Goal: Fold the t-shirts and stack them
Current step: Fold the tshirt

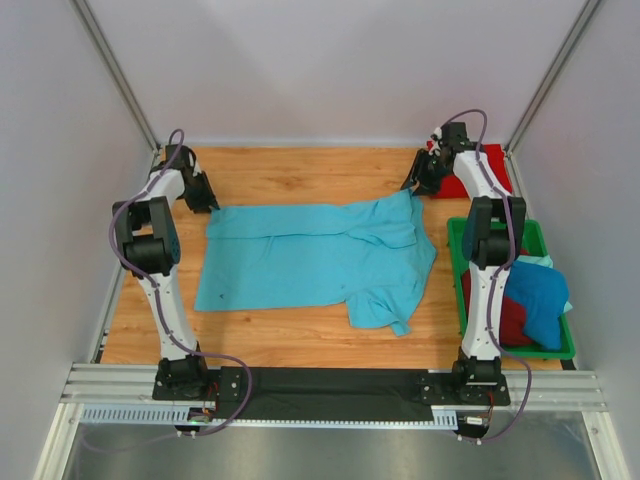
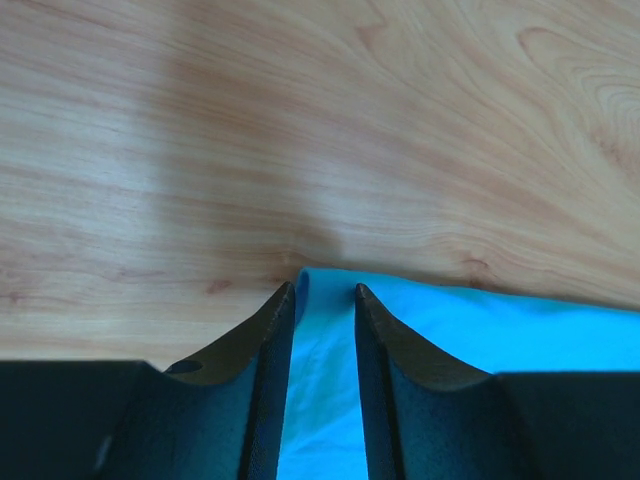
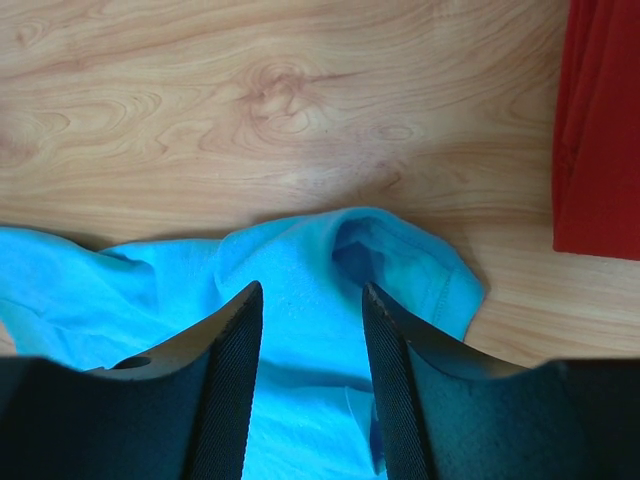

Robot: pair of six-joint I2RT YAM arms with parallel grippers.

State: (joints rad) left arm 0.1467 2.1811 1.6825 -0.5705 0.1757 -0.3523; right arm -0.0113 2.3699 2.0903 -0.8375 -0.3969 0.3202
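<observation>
Straddling one corner of the light turquoise t-shirt [image 1: 300,255], the left end effector [image 2: 325,290] stands low over the wooden worktop [image 1: 300,175]. Its fingers [image 2: 265,350] are set narrow, with a strip of turquoise cloth showing in the gap between them. The cloth edge runs off to the right of the fingertips, and bare wood lies ahead of them. The fingers do not appear to be pressed onto the cloth.

The right end effector [image 3: 311,290] stands over the opposite far corner of the same shirt. Its fingers are moderately parted, wider than the left pair. A rumpled fold of turquoise cloth lies between and just ahead of the tips, and nothing is clamped there.

The bright red t-shirt [image 3: 600,130] lies flat on the worktop, ahead and to the right of this end effector. It is apart from the turquoise cloth.

In the overhead view, the turquoise shirt is spread between the two end effectors, with its near-right part bunched.

Behind the right end effector, beside that arm, the green tray [image 1: 520,352] holds a deeper blue t-shirt [image 1: 540,295]. The blue one is heaped on a dark red t-shirt [image 1: 515,320].
</observation>
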